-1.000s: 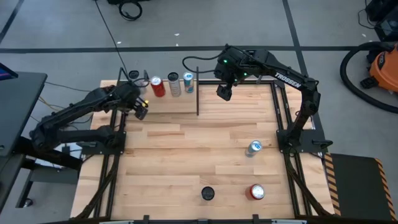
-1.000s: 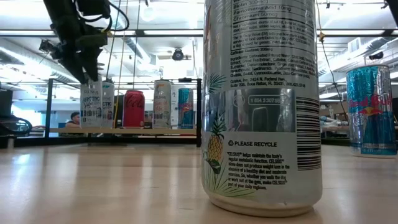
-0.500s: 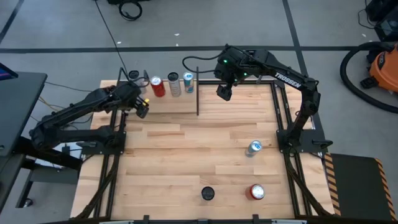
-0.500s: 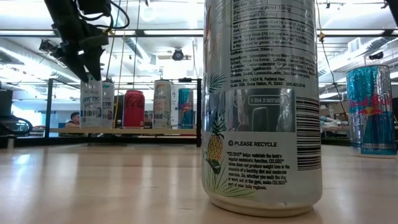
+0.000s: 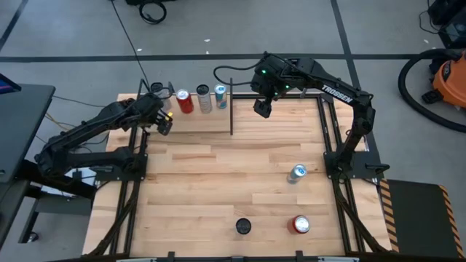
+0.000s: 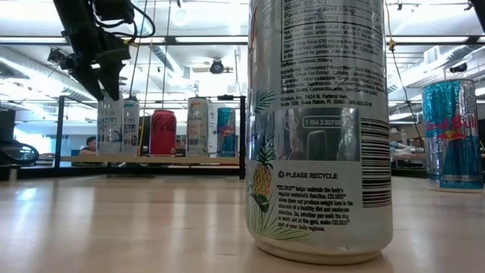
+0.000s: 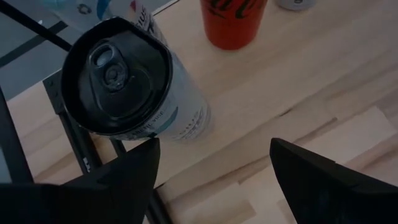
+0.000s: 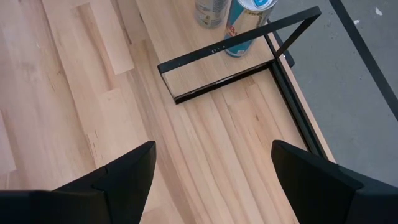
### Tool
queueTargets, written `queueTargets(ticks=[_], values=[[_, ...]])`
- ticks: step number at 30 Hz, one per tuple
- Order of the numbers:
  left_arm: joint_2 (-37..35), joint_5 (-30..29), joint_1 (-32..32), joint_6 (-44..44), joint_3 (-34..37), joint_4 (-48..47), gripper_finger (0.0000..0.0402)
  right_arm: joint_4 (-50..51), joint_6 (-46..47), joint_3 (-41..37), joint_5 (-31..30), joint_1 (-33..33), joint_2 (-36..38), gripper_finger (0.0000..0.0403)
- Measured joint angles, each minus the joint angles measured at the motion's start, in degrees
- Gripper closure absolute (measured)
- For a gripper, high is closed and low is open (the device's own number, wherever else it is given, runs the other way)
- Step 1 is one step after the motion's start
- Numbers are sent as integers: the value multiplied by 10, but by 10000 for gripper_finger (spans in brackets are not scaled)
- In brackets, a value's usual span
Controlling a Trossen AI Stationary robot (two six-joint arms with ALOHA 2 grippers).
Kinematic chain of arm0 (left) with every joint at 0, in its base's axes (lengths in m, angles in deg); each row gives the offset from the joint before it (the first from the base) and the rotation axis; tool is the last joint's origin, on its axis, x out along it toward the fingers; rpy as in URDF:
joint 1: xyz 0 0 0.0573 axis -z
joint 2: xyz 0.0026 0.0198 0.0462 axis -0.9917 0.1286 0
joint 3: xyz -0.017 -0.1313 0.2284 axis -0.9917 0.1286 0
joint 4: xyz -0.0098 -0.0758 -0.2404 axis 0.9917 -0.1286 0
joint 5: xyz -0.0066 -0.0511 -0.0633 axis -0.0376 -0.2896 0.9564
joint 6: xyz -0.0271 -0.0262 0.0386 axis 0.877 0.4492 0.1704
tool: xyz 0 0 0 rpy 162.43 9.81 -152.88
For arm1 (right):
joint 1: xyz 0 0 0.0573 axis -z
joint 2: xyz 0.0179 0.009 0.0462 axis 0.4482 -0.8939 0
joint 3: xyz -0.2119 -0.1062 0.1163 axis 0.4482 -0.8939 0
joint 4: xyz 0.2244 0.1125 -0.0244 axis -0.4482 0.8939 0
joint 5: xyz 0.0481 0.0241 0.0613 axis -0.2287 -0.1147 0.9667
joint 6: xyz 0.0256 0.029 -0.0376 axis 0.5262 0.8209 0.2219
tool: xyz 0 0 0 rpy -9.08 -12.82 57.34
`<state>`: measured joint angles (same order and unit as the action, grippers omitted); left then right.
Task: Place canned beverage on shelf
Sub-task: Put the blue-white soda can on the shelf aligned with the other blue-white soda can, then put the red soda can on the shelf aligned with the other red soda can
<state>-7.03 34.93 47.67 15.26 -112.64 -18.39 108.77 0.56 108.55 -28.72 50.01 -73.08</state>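
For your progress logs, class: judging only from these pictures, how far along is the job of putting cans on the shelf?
Done: five cans stand on the shelf, among them a red can and a black-topped white can. In hand: nothing; the left gripper is open just above the white can, and the right gripper is open over the table's far side. Left: three cans on the table, including a red one.

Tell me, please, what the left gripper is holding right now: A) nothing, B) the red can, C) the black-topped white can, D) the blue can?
A: the left gripper is open, its fingers apart just off the black-topped white can standing on the shelf, gripping nothing.
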Motion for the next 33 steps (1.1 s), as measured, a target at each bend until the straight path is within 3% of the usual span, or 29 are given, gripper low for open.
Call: queueTargets(ticks=[14,19,26,33], values=[[0,2,21,0,0,-28,88,0,0,0,0,0,0,76],[0,40,74,14,0,18,88,30,27,0,0,-9,0,76],[0,43,179,14,0,110,88,150,85,0,-1,-67,1,76],[0,43,258,-3,0,188,88,150,129,0,2,-141,3,76]])
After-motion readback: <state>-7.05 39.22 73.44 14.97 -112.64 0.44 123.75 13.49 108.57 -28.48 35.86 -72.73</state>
